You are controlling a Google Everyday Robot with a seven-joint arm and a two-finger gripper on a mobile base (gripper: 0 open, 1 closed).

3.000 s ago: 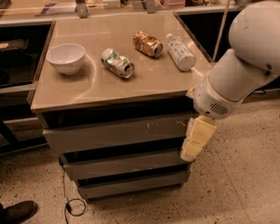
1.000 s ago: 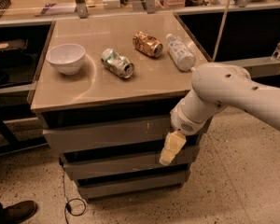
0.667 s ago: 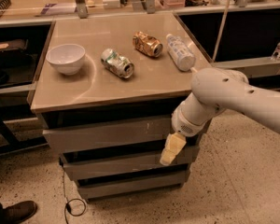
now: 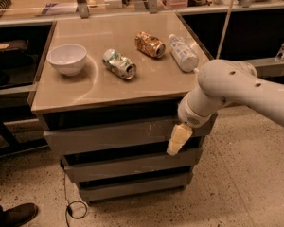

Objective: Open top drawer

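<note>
Arm [image 4: 236, 91] comes in from the right edge, so base and shoulder are cut off. I only see the white elbow and wrist, bent down and left toward the cabinet front. Gripper [image 4: 175, 146] points down-left, at the right end of the top drawer [image 4: 109, 136], overlapping the panel's lower edge and leaving that corner visible. The gripper is open, but I can't tell whether it's touching the panel.

Top drawer is the widest grey front, just under the tabletop [image 4: 99, 86], centre frame. Pale scratches show just left of the wrist. Two narrower drawers [image 4: 128, 164] sit below it, and their insides are in shadow.

On top are a white bowl [image 4: 67, 58] at left, a crushed silver can [image 4: 119, 63], a gold can [image 4: 150, 44] and a plastic bottle [image 4: 183, 52], all three lying on their sides. No label text is readable on any of them.

Lower left, a shoe [image 4: 19, 214] is cut off by the frame, and a cable [image 4: 68, 202] loops on the floor.
</note>
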